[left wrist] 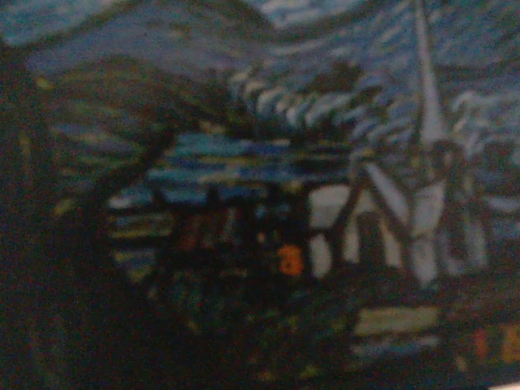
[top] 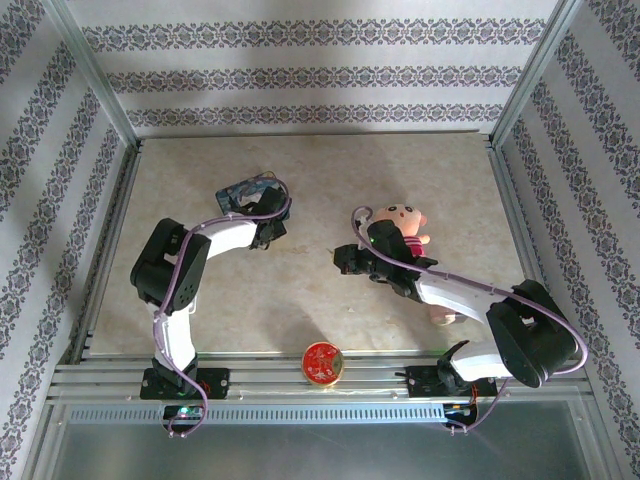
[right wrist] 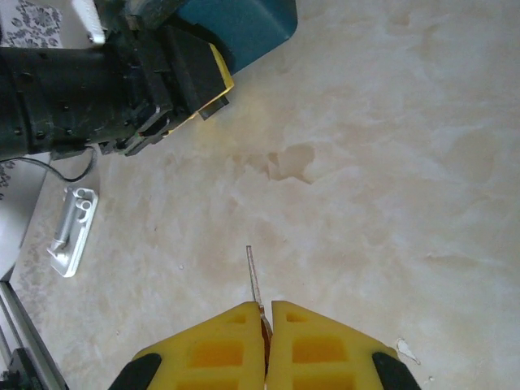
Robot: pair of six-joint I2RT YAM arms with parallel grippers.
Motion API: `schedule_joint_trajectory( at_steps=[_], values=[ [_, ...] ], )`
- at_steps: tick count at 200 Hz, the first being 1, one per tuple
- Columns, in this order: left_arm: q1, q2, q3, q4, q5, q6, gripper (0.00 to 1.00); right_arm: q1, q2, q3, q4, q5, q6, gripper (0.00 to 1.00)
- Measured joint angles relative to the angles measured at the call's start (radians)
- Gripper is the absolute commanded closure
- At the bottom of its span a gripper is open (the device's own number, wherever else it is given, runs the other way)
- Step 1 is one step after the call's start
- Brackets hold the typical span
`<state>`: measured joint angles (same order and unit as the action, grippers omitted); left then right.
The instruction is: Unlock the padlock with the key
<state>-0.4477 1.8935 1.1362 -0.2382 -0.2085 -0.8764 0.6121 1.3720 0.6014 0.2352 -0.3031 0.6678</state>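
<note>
– Yellow foam, pressed face to face: your right gripper (right wrist: pixel 266 313) pinches the key (right wrist: pixel 253 275), a thin dark metal sliver. Its blade juts forward over the pale, marbled table (right wrist: pixel 390 162). Gripped at its back end like that, the blade is free to enter a keyhole.

– And the padlock?

– It is too small or too hidden for me to pick out. My judgement is that it sits at the blue tin (top: pixel 245 188), where your left gripper (top: pixel 265 222) is pushed in close.

– Is the left one holding anything?

– I cannot tell. From the right wrist, its black body and yellow-trimmed tip lie against the tin's smooth teal side. From its own camera, the swirly painted face is a close, dark blur. Likely it is there to steady the lock for you.

– Anything else nearby?

– A soft pink plush doll (top: pixel 405 222) lies just beside your right arm. A round red-and-gold disc (top: pixel 322 362) sits at the near edge. Both are well apart from the tin. Key and tin are apart too, with bare tabletop between them.
</note>
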Motion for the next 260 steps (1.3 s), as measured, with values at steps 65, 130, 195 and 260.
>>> schedule_joint_trajectory(
  at_steps=[65, 130, 195, 260],
  values=[
    [-0.103, -0.084, -0.103, 0.027, 0.064, -0.096, 0.99, 0.021, -0.013, -0.111, 0.025, 0.04, 0.0, 1.0],
    [-0.201, -0.131, -0.162, 0.058, 0.108, -0.166, 1.0, 0.055, -0.124, -0.218, 0.046, 0.106, 0.003, 1.0],
    [-0.2, -0.138, -0.183, 0.08, 0.134, -0.19, 1.0, 0.161, -0.137, -0.243, 0.105, 0.199, -0.011, 1.0],
    [-0.2, -0.137, -0.183, 0.114, 0.176, -0.233, 0.99, 0.19, -0.011, -0.294, 0.291, 0.229, 0.007, 1.0]
  ],
)
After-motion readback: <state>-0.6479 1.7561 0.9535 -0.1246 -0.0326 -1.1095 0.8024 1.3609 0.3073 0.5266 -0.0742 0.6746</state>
